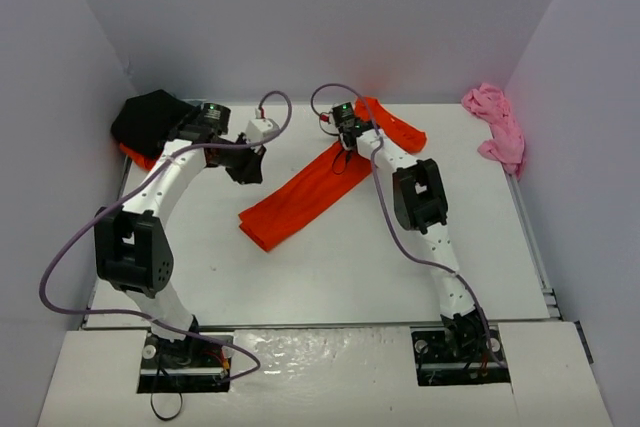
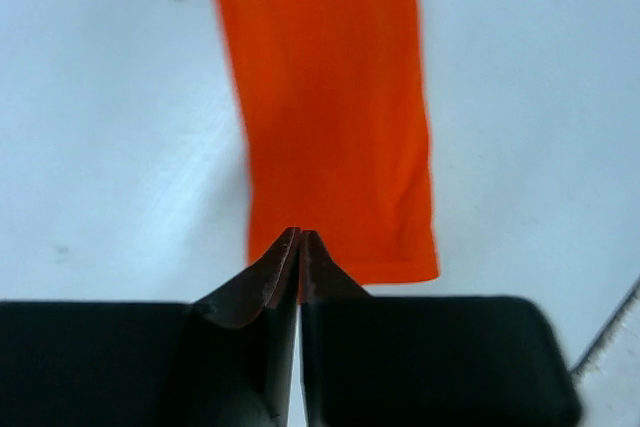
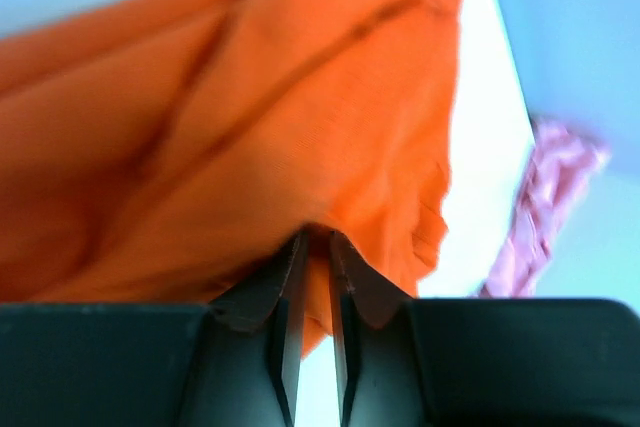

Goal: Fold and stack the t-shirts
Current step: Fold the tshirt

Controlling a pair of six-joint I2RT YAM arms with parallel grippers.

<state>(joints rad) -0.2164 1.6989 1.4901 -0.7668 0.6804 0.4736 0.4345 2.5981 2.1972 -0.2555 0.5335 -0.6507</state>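
Station: the table [image 1: 480,247], read from the near edge outward.

1. Left gripper [image 2: 300,235]: clenched, tips meeting, nothing between them. It hangs over the table at about 9 o'clock of centre, just off the near end of the work piece. Judgement: parked clear so as not to disturb the fold.

2. Orange-red t-shirt [image 1: 300,197]: lies flat as a long narrow strip, running from 8 o'clock to 1 o'clock across the middle. Its near end is square and tidy. Its far end is rumpled and doubled back. Judgement: folded lengthwise, cross fold not yet made.

3. Right gripper [image 3: 316,239]: at the far end of that strip, jaws a hair apart with cloth bunched across the tips. Whether the cloth is pinched or let go cannot be told.

4. Black t-shirt [image 1: 150,119]: far left corner, 10 o'clock, heaped on a second orange-red t-shirt [image 1: 135,155] whose edge shows beneath. Judgement: this is the stack.

5. Pink t-shirt [image 1: 497,127]: far right, 2 o'clock, crumpled against the wall, unfolded, awaiting its turn.
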